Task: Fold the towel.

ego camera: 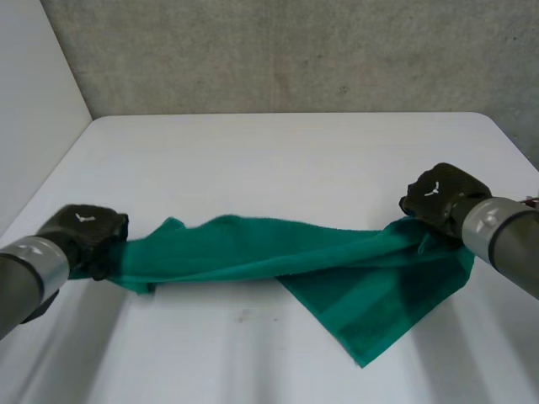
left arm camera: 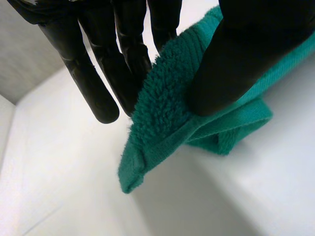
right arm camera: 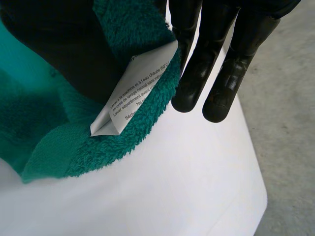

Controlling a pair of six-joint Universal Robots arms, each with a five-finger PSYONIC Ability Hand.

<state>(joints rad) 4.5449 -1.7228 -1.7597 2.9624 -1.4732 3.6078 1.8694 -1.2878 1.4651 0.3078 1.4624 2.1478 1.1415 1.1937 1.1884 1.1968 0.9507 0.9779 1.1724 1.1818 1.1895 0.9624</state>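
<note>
A smooth white table with rounded corners stands against a rough grey concrete wall. Across its near part stretches a shaggy green terry towel, twisted into a band, with one flat corner spreading to a point. The black left hand pinches one end between thumb and fingers. The black right hand pinches the other end, beside a white printed care label.

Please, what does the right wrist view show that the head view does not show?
From the right wrist: a white care label with printed text on the towel edge, by the right hand. From the head: the left hand pinching the other end, and one corner spread on the table. Shared: the green towel pinched in the right hand.
</note>
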